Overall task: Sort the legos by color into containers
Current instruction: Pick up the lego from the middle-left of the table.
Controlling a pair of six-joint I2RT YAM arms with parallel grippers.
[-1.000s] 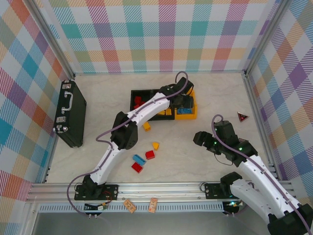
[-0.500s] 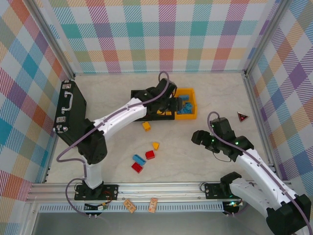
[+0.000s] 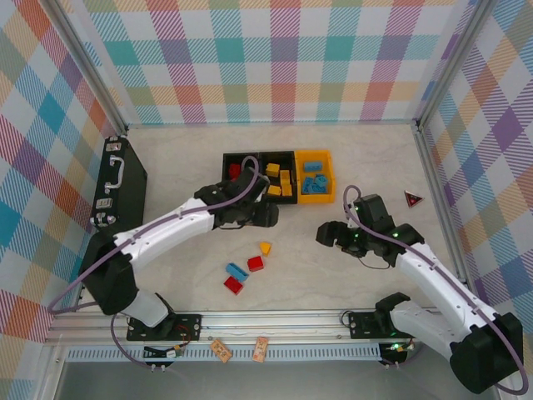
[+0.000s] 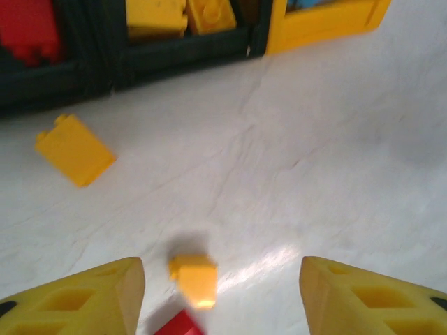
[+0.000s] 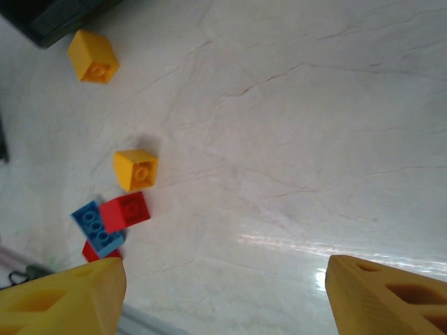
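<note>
Three joined containers hold colour-sorted bricks. Just on their near side the left gripper hangs spread and empty, likely aiming for the loose legos farther out. The right gripper is likewise spread and empty.

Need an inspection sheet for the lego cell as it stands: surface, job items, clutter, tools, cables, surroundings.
Surface: pale marbled table, no spills seen.
Job's things: three joined bins; red bricks in left black bin, yellow bricks in middle black bin, blue bricks in orange bin; five loose bricks: two yellow, two red, one blue.
Clutter: black briefcase, red-and-black triangle.
Tools: left tool open, empty; right tool open, empty.
Cables: purple cable along each arm, no snag seen.
Surroundings: plaid walls, aluminium frame.
</note>
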